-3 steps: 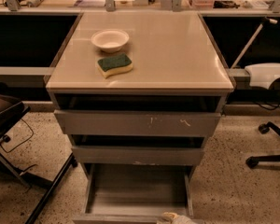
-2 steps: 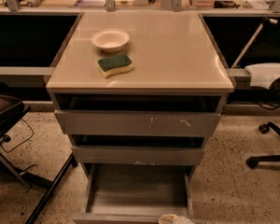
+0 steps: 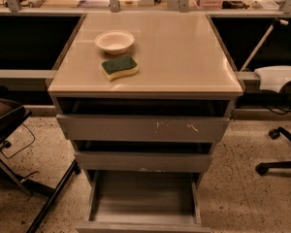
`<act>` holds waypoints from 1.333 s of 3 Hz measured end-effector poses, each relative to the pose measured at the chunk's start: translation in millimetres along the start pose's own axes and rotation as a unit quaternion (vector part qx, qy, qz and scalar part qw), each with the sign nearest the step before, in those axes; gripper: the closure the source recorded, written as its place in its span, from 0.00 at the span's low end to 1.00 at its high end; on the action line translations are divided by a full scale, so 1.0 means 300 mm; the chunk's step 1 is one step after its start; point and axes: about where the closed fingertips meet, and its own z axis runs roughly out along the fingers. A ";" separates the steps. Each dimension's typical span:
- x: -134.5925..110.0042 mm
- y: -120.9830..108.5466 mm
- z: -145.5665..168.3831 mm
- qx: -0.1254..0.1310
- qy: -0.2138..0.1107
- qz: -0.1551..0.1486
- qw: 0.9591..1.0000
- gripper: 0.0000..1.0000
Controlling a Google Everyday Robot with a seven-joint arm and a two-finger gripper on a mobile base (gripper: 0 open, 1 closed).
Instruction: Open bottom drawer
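Observation:
The bottom drawer (image 3: 143,198) of the grey three-drawer cabinet stands pulled far out toward me. Its shallow plain tray is empty, and its front (image 3: 140,227) lies along the bottom edge of the camera view. The middle drawer front (image 3: 143,161) with a pale chipped edge sits slightly out. The top drawer front (image 3: 143,128) with white scratch marks is also slightly out. My gripper is out of view.
A white bowl (image 3: 114,41) and a green-and-yellow sponge (image 3: 119,67) lie on the beige cabinet top (image 3: 184,57). A dark chair frame (image 3: 19,149) stands at the left. An office chair base (image 3: 281,154) and a white armrest (image 3: 279,76) are at the right. The floor is speckled.
The pale gripper tip that showed at the bottom edge by the drawer front is no longer in view. The drawers have not visibly moved.

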 end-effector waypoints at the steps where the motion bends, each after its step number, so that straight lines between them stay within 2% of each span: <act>1: 0.195 0.117 -0.119 -0.001 -0.002 0.017 1.000 1.00; 2: 0.197 0.122 -0.132 0.000 -0.006 0.022 1.000 0.82; 4: 0.186 0.114 -0.131 0.000 -0.006 0.022 1.000 0.36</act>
